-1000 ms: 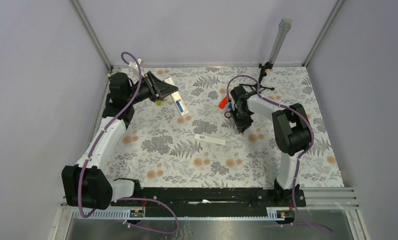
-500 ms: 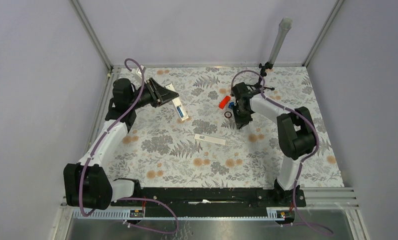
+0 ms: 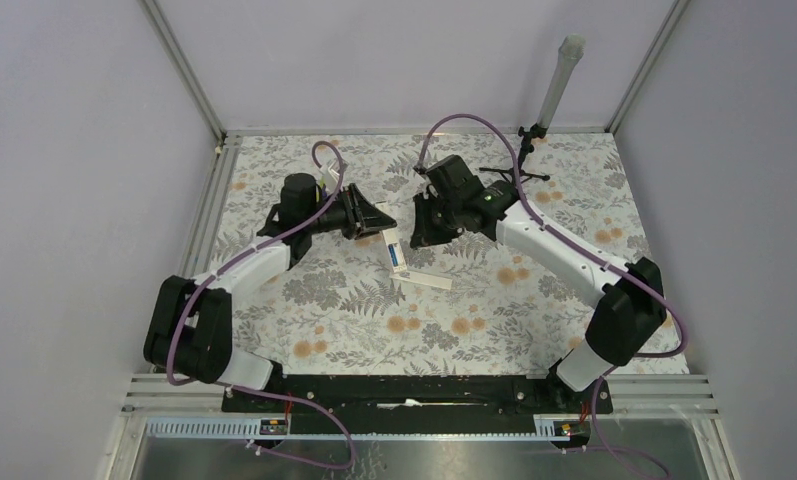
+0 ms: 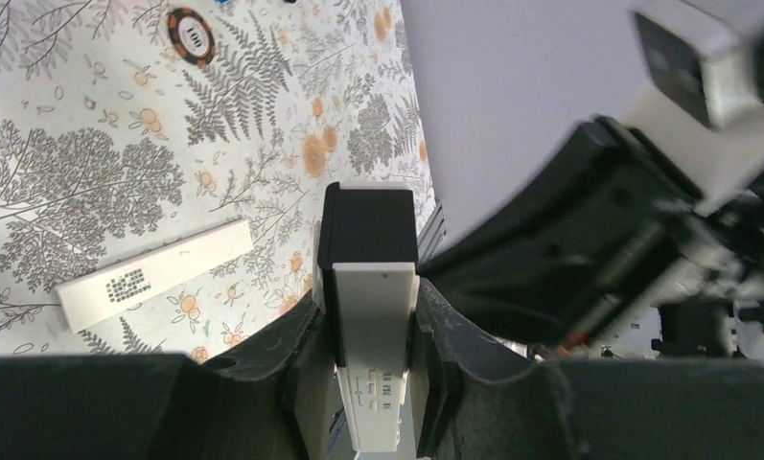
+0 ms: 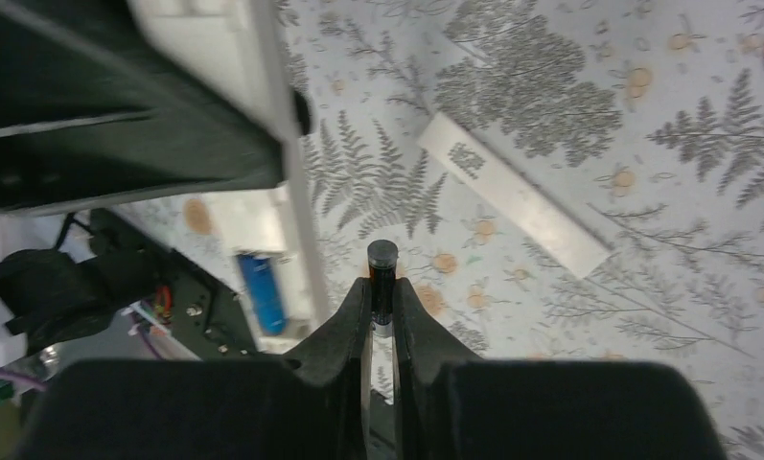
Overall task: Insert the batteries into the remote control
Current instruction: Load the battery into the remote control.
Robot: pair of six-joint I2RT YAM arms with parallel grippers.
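- The left arm extends rightward over the middle of the worktop (image 3: 534,320). The left tool (image 4: 368,321) is clamped on the remote control (image 4: 369,287), dark end outermost.
- The right arm extends leftward to meet it. The right tool (image 5: 382,297) is narrow, pinching a battery (image 5: 382,273).
- This battery is just beside the remote control's edge.
- A second battery (image 5: 261,292) lies in the recess.
- A white strip (image 3: 421,278) lies nearer.

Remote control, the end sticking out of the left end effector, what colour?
Black, on the white remote control; best in the left wrist view.
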